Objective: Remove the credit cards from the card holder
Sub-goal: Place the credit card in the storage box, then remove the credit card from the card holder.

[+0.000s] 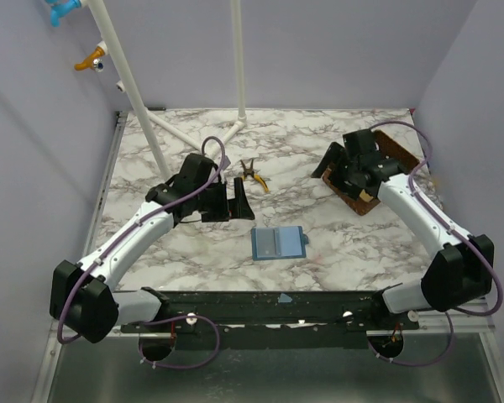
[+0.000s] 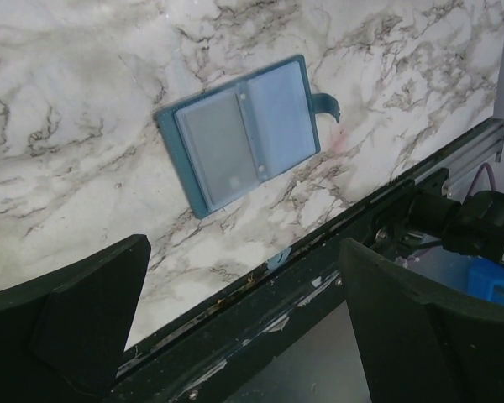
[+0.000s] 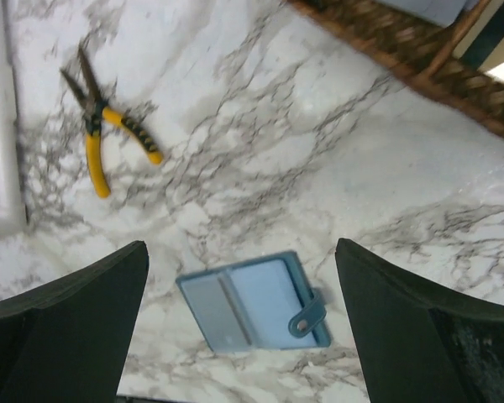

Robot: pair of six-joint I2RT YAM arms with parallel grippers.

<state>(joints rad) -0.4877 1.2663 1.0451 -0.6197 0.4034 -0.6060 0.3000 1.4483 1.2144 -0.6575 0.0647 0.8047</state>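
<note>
The card holder [image 1: 277,243] lies open and flat on the marble table, blue with a paler inside and a strap on its right edge. The left wrist view shows the card holder [image 2: 239,134] with a greyish panel in its left half; I cannot tell whether that is a credit card. My left gripper [image 1: 239,201] hangs open just behind and left of it, nothing between its fingers [image 2: 67,323]. My right gripper [image 1: 329,164] is open and empty too, up by the brown tray, looking down at the card holder [image 3: 252,302].
Yellow-handled pliers [image 1: 252,174] lie behind the holder. A brown woven tray [image 1: 386,159] stands at the back right, with flat pieces [image 3: 487,42] in it. A white pipe frame [image 1: 193,130] rises at the back left. The black rail [image 1: 277,306] marks the table's near edge.
</note>
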